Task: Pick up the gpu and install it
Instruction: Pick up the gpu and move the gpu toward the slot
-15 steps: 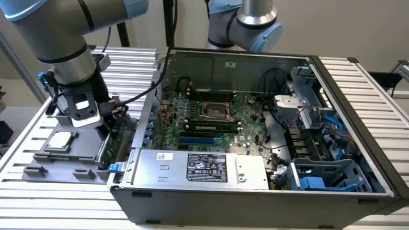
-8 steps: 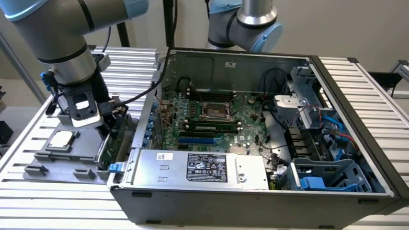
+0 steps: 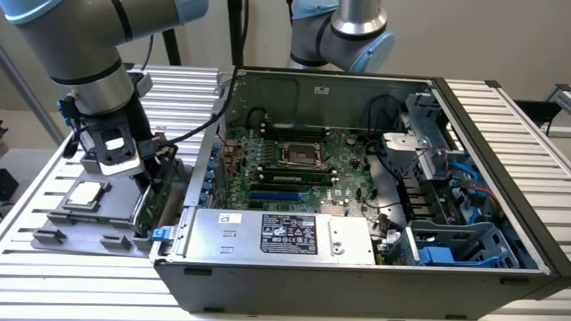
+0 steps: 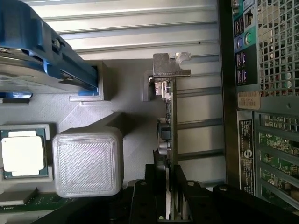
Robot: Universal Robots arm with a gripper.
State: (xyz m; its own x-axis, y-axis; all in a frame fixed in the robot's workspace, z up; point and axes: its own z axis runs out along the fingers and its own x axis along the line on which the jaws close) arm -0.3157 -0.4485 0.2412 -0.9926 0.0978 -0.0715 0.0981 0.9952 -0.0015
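The gpu [image 3: 148, 202] is a thin green card standing on its edge in the grey holder tray [image 3: 63, 231], just beside the open computer case [image 3: 357, 271]. In the wrist view the gpu [image 4: 169, 119] appears edge-on, with its grey metal bracket [image 4: 171, 65] at the far end. My gripper [image 3: 147, 177] reaches down onto the card from above. Its black fingers [image 4: 156, 186] sit against both faces of the card, so the gripper [image 4: 169, 205] is shut on the gpu. The card still rests in the tray's slot.
A square silver CPU chip [image 3: 85, 194] lies in the tray. A hard drive with blue rails [image 4: 42, 56] sits alongside. Inside the case, the motherboard [image 3: 295, 160] has a blue slot [image 3: 281, 196]. A second arm [image 3: 344, 30] stands behind the case.
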